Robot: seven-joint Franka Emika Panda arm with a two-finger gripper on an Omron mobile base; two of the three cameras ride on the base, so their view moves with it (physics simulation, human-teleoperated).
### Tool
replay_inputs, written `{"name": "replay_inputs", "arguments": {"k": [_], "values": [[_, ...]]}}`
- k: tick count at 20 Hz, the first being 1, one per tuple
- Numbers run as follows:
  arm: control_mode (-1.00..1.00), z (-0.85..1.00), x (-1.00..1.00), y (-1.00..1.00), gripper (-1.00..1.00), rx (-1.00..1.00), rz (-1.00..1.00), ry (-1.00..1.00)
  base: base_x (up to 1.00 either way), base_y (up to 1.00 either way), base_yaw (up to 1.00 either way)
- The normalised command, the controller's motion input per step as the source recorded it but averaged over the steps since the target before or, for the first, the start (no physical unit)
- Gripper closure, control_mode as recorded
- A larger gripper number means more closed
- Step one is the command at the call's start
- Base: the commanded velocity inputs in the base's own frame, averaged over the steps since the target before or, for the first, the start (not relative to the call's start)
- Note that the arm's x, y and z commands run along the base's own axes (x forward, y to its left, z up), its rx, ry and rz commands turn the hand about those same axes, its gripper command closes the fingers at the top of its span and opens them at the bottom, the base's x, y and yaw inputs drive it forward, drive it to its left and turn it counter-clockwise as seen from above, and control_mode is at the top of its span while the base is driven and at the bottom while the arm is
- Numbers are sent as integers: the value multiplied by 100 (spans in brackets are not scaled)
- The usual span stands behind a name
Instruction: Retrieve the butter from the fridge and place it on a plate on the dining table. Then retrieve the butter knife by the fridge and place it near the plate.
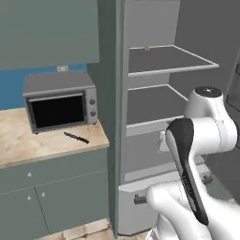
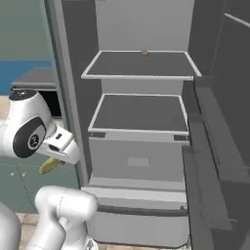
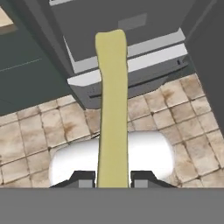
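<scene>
Presently the hand (image 3: 113, 178) is clamped narrowly on the butter (image 3: 112, 109), a pale yellow stick that runs straight out from between the fingertips (image 3: 83, 178). It is held in the air over the tiled floor (image 3: 39, 127), in front of the fridge (image 2: 139, 161), whose door stands open with grey shelves exposed. The butter knife (image 1: 76, 137) lies on the tabletop (image 1: 28, 145) just before the toaster oven (image 1: 61, 107), left of the fridge.
</scene>
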Motion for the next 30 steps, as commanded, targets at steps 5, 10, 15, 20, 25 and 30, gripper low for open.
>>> {"name": "replay_inputs", "arguments": {"k": [5,10,15,20,25,30], "values": [[100,0,0,0,100,0,0,0,-80,74,-51],[100,0,0,0,100,0,0,0,-70,47,-59],[100,0,0,0,100,0,0,0,-34,0,-82],[100,0,0,0,100,0,0,0,-36,0,-85],[100,0,0,0,100,0,0,0,-5,-10,-81],[100,0,0,0,100,0,0,0,-5,-40,-74]]}}
